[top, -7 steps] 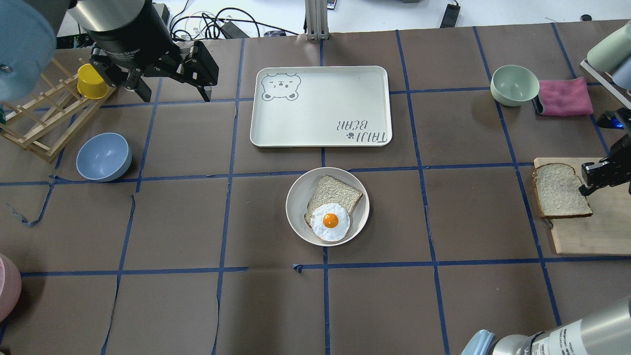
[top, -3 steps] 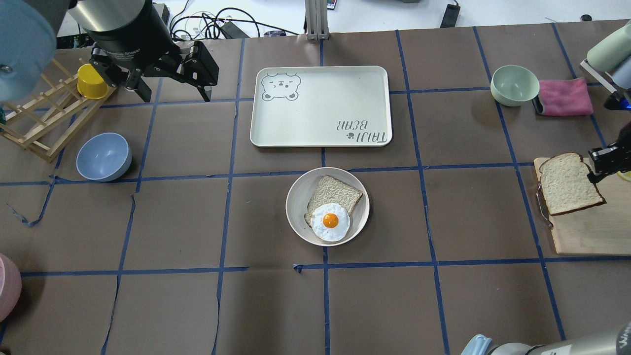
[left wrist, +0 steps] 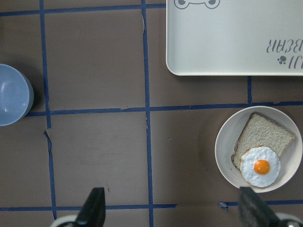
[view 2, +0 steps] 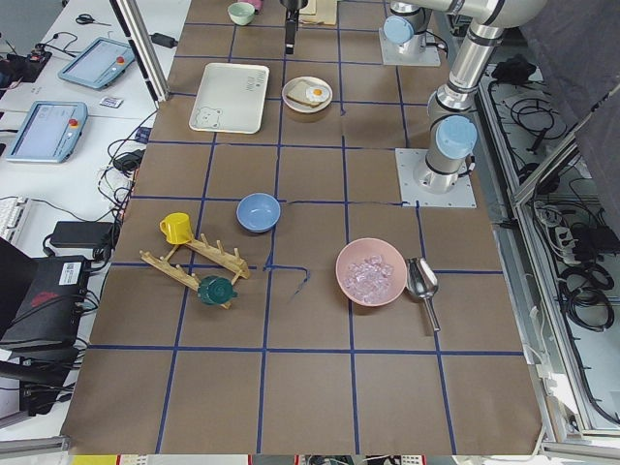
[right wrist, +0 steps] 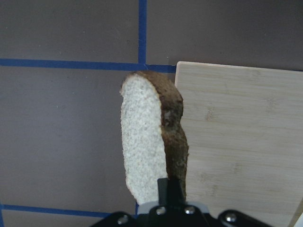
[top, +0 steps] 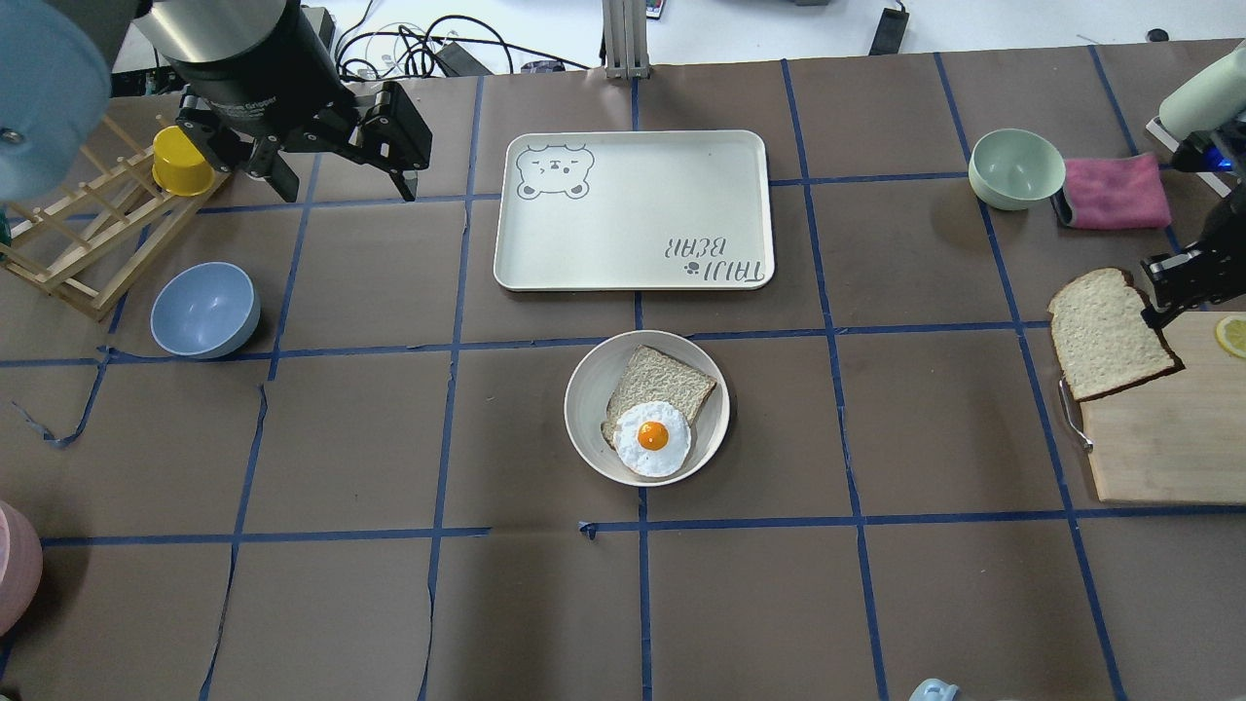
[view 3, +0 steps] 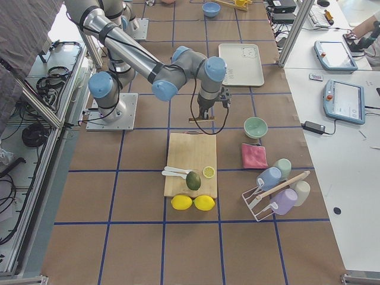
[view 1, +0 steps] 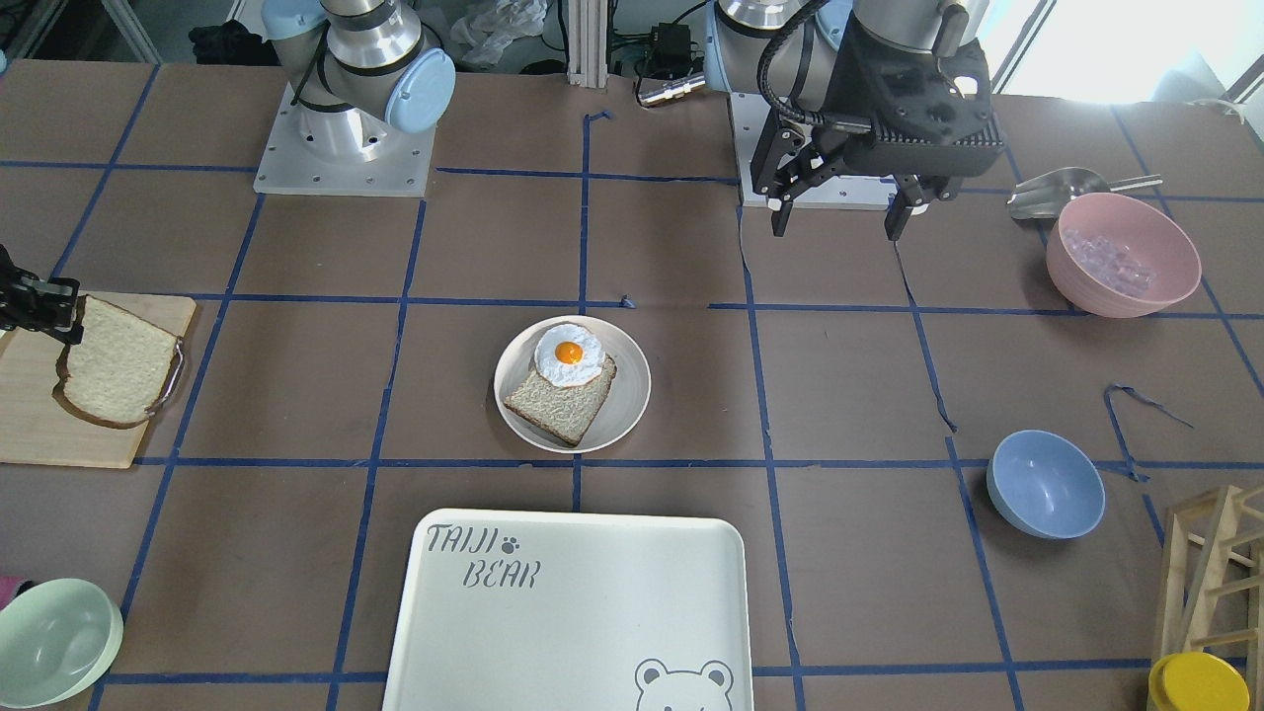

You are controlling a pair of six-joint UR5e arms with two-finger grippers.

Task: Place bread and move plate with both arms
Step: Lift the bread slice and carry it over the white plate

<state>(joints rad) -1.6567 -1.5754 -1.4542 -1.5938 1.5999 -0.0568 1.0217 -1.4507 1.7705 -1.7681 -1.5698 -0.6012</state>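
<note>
The bread (top: 1105, 336), a pale slice with a brown crust, hangs tilted over the left end of the wooden cutting board (top: 1158, 438). My right gripper (top: 1158, 313) is shut on its edge. The hold also shows in the front view (view 1: 71, 321) and in the right wrist view, where the bread (right wrist: 144, 146) stands on edge. The round cream plate (top: 584, 389) sits mid-table and holds a smaller tan slice (top: 662, 380) with a fried egg (top: 652, 438) on it. My left gripper (top: 346, 190) hangs open and empty at the far left, well away from the plate (left wrist: 222, 146).
The TAIJI BEAR tray (top: 633, 209) lies just beyond the plate. A blue bowl (top: 204, 310), a wooden rack (top: 78, 234) and a yellow cup (top: 182, 161) are at left. A green bowl (top: 1015, 167) and a pink cloth (top: 1115, 190) are at right. A lemon slice (top: 1231, 334) lies on the board.
My right gripper has lifted the bread off the cutting board and carried it up and toward the far side. The left arm has not moved.
</note>
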